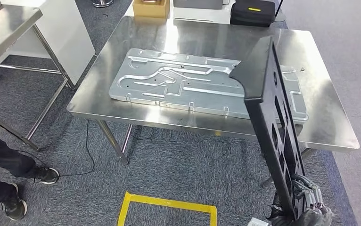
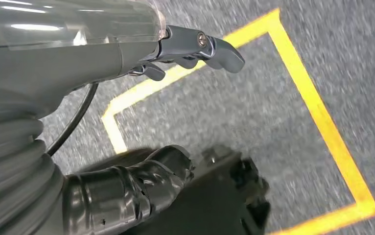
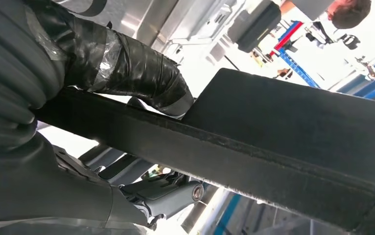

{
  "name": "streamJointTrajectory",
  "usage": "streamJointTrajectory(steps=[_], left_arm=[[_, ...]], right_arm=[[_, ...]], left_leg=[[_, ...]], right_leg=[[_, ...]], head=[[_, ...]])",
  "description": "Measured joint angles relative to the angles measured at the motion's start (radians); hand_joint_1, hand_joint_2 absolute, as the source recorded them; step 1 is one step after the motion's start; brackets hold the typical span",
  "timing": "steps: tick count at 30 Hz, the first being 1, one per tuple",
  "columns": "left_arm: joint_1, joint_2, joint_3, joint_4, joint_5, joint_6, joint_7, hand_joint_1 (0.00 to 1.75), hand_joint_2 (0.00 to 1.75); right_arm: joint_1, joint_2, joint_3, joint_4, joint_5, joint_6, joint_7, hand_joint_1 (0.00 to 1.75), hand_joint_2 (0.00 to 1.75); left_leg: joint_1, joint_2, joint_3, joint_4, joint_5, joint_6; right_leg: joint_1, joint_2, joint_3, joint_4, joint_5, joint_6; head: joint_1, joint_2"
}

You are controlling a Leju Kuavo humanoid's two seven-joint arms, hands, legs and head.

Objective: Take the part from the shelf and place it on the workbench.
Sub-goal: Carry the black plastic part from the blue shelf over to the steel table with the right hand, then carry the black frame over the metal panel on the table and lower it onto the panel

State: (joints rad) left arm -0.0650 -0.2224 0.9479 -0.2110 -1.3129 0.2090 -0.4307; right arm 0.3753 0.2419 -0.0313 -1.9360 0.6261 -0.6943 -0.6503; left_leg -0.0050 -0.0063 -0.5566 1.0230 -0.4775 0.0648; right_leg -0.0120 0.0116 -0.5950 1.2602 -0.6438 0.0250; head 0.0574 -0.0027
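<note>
Head view shows the right robot hand (image 1: 306, 207) at 5 o'clock, gripping the lower end of the part (image 1: 273, 127), a long black panel with rectangular cutouts. The part stands nearly upright, its top leaning toward 11 o'clock and overlapping the near right edge of the surface (image 1: 122, 61). A large stamped metal plate (image 1: 169, 80) lies flat across the middle of the surface, partly hidden behind the part. At 12 o'clock, beyond the surface, sit a tan box (image 1: 151, 8) and a black case (image 1: 252, 12). A second steel table (image 1: 9, 28) stands at 10 o'clock. A person's legs and shoes (image 1: 9, 181) are at 8 o'clock. Yellow floor tape (image 1: 167, 203) marks a square at 6 o'clock. Right wrist view shows thumb and fingers clamped on the part's edge. Left wrist view shows the left robot hand (image 2: 195, 49) above the carpet, fingers loosely apart, holding nothing.
</note>
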Motion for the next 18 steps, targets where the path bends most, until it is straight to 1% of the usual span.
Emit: streamJointTrajectory(steps=[1,2,3,4,5,6,7,8,9,10,11,12,13,15,16,17,18], left_arm=[[0.000,0.000,0.000,0.000,-0.002,0.000,0.000,0.00,1.75],[0.002,0.000,0.000,0.000,-0.004,0.000,0.000,0.00,1.75],[0.003,0.000,0.000,0.000,-0.005,0.000,0.000,0.00,1.75],[0.004,0.000,-0.001,0.000,-0.007,0.000,0.000,0.00,1.75],[0.005,0.000,-0.001,0.000,-0.008,0.000,0.000,0.00,1.75],[0.004,0.000,-0.001,0.001,-0.008,0.000,0.001,0.00,1.75],[0.003,0.000,-0.001,0.001,-0.009,0.000,0.001,0.00,1.75],[0.002,0.000,-0.001,0.001,-0.009,-0.001,0.002,0.00,1.75],[0.000,0.000,-0.001,0.002,-0.009,-0.001,0.002,0.00,1.75],[-0.002,0.000,-0.002,0.002,-0.010,-0.001,0.003,0.00,1.75],[-0.003,0.000,-0.002,0.002,-0.010,-0.001,0.003,0.00,1.75],[-0.004,0.000,-0.002,0.002,-0.011,-0.001,0.003,0.00,1.75],[-0.004,0.000,-0.002,0.002,-0.012,-0.001,0.003,0.00,1.75],[-0.004,0.000,-0.003,0.002,-0.013,-0.001,0.003,0.00,1.75],[-0.003,0.000,-0.003,0.002,-0.014,-0.001,0.003,0.00,1.75],[-0.002,0.000,-0.003,0.002,-0.015,-0.001,0.003,0.00,1.75],[0.000,0.000,-0.003,0.002,-0.016,-0.001,0.003,0.00,1.75]], right_arm=[[0.000,0.000,-0.003,-0.001,-0.002,0.000,-0.005,1.75,1.75],[0.000,0.000,-0.007,-0.003,-0.004,0.000,-0.009,1.75,1.75],[0.000,0.000,-0.010,-0.005,-0.005,0.000,-0.012,1.75,1.75],[0.000,0.000,-0.013,-0.009,-0.006,0.000,-0.015,1.75,1.75],[-0.001,0.000,-0.015,-0.012,-0.006,0.000,-0.017,1.75,1.75],[-0.003,0.000,-0.017,-0.015,-0.006,0.000,-0.019,1.75,1.75],[-0.004,0.000,-0.018,-0.017,-0.005,0.000,-0.020,1.75,1.75],[-0.005,0.000,-0.019,-0.020,-0.004,0.000,-0.022,1.75,1.75],[-0.006,0.000,-0.020,-0.022,-0.003,0.000,-0.023,1.75,1.75],[-0.006,0.000,-0.021,-0.026,-0.002,0.000,-0.024,1.75,1.75],[-0.008,0.001,-0.021,-0.029,-0.001,0.000,-0.025,1.75,1.75],[-0.010,0.001,-0.021,-0.032,-0.001,0.000,-0.028,1.75,1.75],[-0.012,0.001,-0.022,-0.036,-0.001,0.000,-0.031,1.75,1.75],[-0.016,0.001,-0.022,-0.040,-0.001,0.000,-0.038,1.75,1.75],[-0.017,0.001,-0.022,-0.041,-0.001,0.000,-0.041,1.75,1.75],[-0.017,0.001,-0.022,-0.042,-0.001,0.000,-0.042,1.75,1.75],[-0.018,0.001,-0.022,-0.043,-0.001,0.000,-0.043,1.75,1.75]], left_leg=[[0.000,0.000,0.009,0.000,-0.009,-0.001],[0.001,-0.001,0.021,0.000,-0.019,-0.002],[0.002,-0.001,0.035,0.000,-0.030,-0.005],[0.004,-0.001,0.048,0.000,-0.041,-0.008],[0.005,-0.001,0.063,0.000,-0.053,-0.013],[0.005,-0.002,0.072,0.000,-0.063,-0.018],[0.005,-0.002,0.077,-0.001,-0.072,-0.024],[0.004,-0.002,0.084,0.000,-0.076,-0.031],[0.004,-0.001,0.087,0.001,-0.076,-0.037],[0.004,0.000,0.089,0.007,-0.077,-0.043],[0.005,0.000,0.087,0.026,-0.077,-0.048],[0.006,0.000,0.072,0.058,-0.083,-0.052],[0.008,0.001,0.045,0.107,-0.099,-0.055],[0.009,0.001,-0.031,0.220,-0.146,-0.060],[0.009,0.001,-0.066,0.259,-0.163,-0.061],[0.009,0.001,-0.086,0.267,-0.159,-0.061],[0.009,0.001,-0.092,0.244,-0.134,-0.059]], right_leg=[[-0.002,0.000,-0.033,0.028,-0.017,0.003],[-0.004,-0.001,-0.054,0.028,-0.017,0.005],[-0.005,-0.002,-0.060,-0.001,0.007,0.006],[-0.005,-0.004,-0.055,-0.054,0.056,0.005],[-0.004,-0.006,-0.048,-0.109,0.111,0.002],[-0.001,-0.008,-0.042,-0.155,0.147,-0.003],[0.001,-0.010,-0.037,-0.183,0.173,-0.010],[0.004,-0.010,-0.036,-0.192,0.178,-0.017],[0.006,-0.009,-0.031,-0.196,0.174,-0.026],[0.004,-0.008,-0.022,-0.201,0.178,-0.033],[0.003,-0.007,-0.013,-0.206,0.175,-0.040],[0.003,-0.007,-0.002,-0.211,0.172,-0.047],[0.002,-0.008,0.007,-0.215,0.167,-0.053],[0.004,-0.009,0.020,-0.216,0.155,-0.060],[0.005,-0.009,0.027,-0.216,0.149,-0.060],[0.007,-0.008,0.036,-0.216,0.141,-0.061],[0.008,-0.007,0.046,-0.216,0.134,-0.060]], head=[[0.000,0.000],[0.000,0.000],[0.000,0.000],[0.000,0.000],[0.000,0.000],[0.000,0.000],[0.000,0.000],[0.000,0.000],[0.000,0.000],[0.000,0.000],[0.000,0.000],[-0.001,0.000],[-0.001,0.000],[-0.001,0.000],[-0.001,0.000],[-0.001,0.000],[-0.001,0.000]])
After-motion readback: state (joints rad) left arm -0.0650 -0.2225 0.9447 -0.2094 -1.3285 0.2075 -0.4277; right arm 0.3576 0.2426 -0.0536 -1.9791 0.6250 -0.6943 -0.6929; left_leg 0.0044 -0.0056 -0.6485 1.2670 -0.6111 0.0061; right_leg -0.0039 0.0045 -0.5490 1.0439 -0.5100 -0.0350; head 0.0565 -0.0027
